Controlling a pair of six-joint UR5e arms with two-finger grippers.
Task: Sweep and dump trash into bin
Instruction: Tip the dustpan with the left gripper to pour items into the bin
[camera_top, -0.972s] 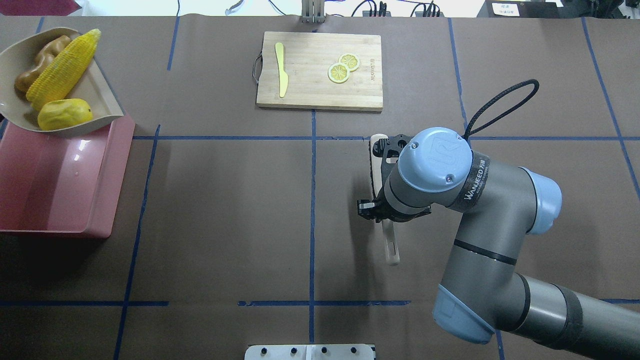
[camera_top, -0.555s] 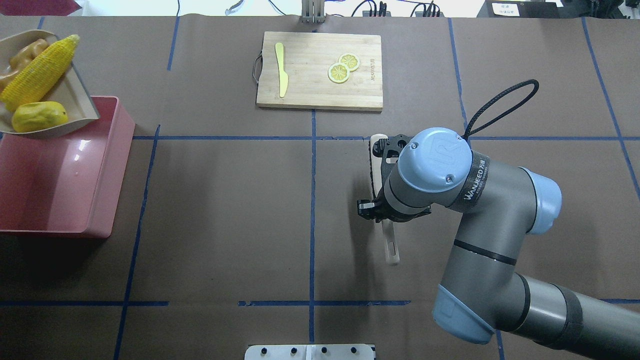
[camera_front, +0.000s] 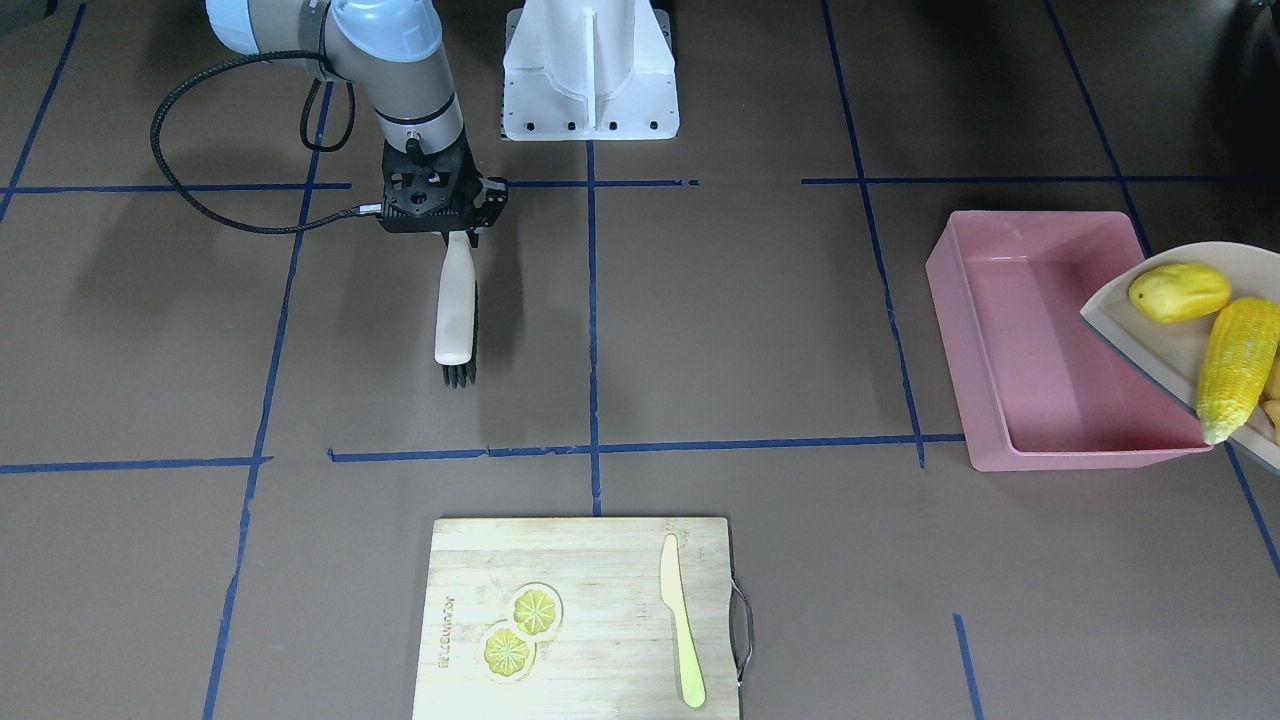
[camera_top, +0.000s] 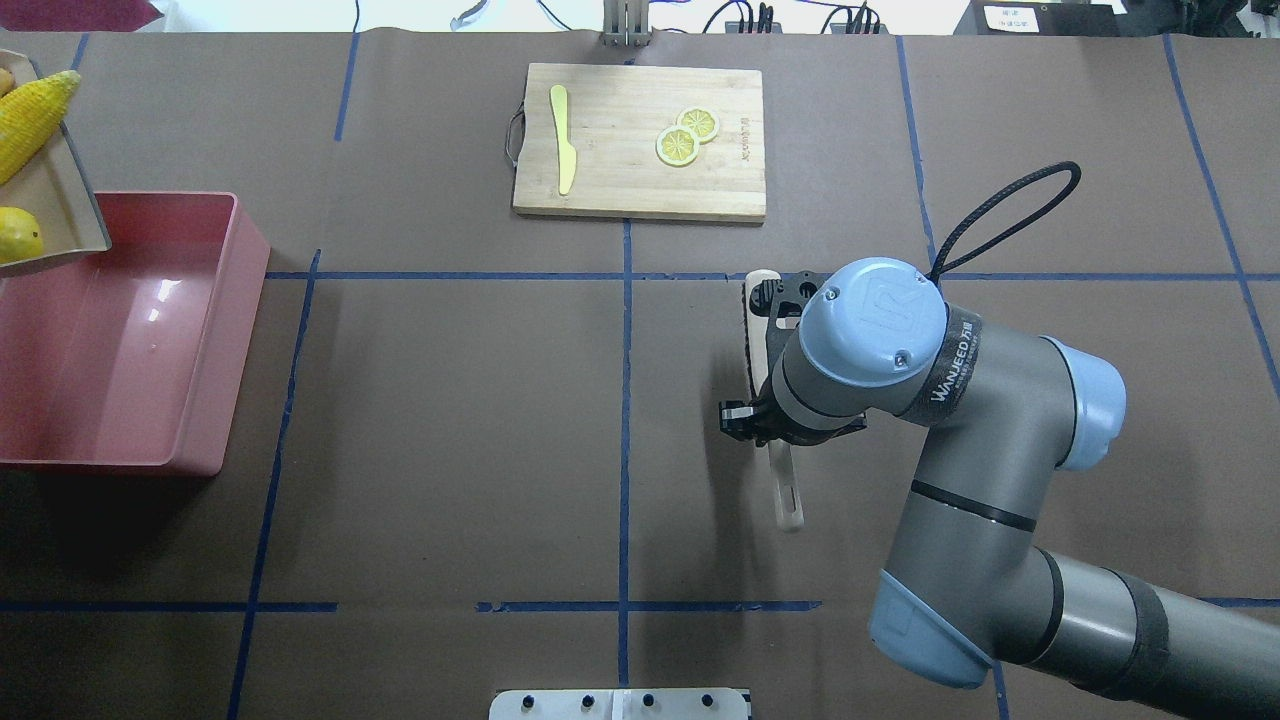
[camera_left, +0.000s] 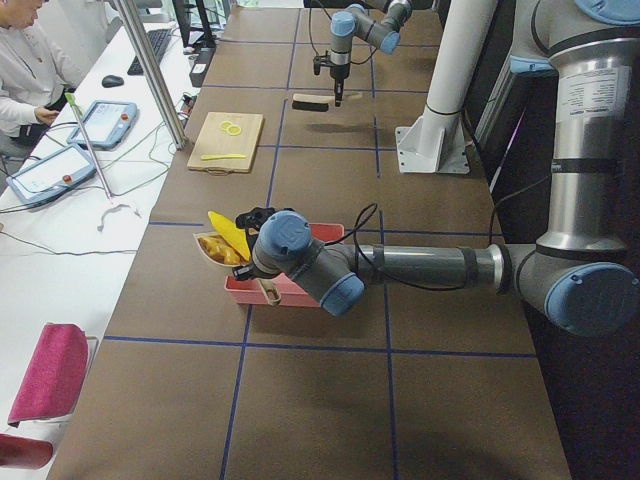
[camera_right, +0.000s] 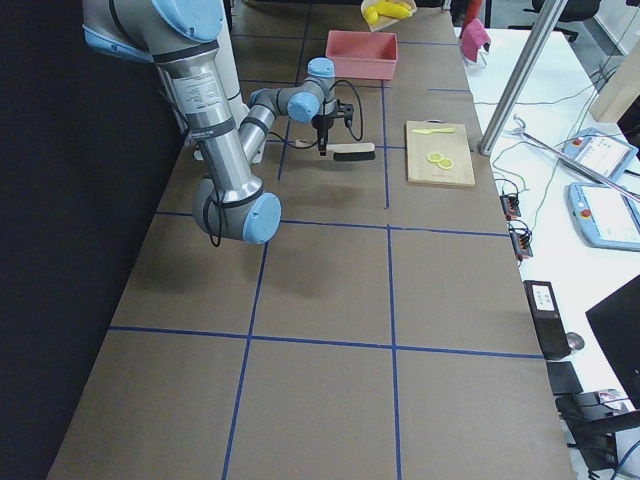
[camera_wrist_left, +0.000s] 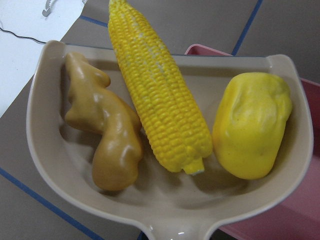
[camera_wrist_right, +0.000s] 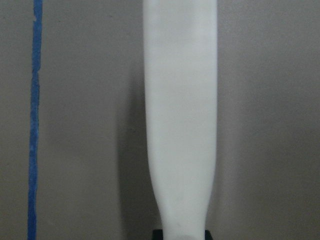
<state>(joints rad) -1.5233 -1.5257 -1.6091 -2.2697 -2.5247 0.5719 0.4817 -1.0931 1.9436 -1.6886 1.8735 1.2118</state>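
Beige plastic fills my left wrist's view: the dustpan (camera_wrist_left: 44, 105), with the ginger root (camera_wrist_left: 105, 135), the corn cob (camera_wrist_left: 155, 90) and the rounded yellow lump (camera_wrist_left: 252, 130) lying side by side in it, the corn touching the ginger. My left fingers (camera_left: 258, 275) are clenched on its handle. The pan hangs over the far left corner of the pink bin (camera_front: 1010, 340), which stands on the desk (camera_top: 450, 400) at my left edge.

My right fingers (camera_front: 452, 232) are clenched on the handle of the brush (camera_front: 455, 310), which points away from me with its dark bristles turned to my left, right of the desk's centre line and well apart from the bin.

Farthest off lies a wooden cutting board (camera_front: 600, 640) carrying two lemon slices (camera_front: 520, 630) and a pale knife (camera_front: 680, 620).
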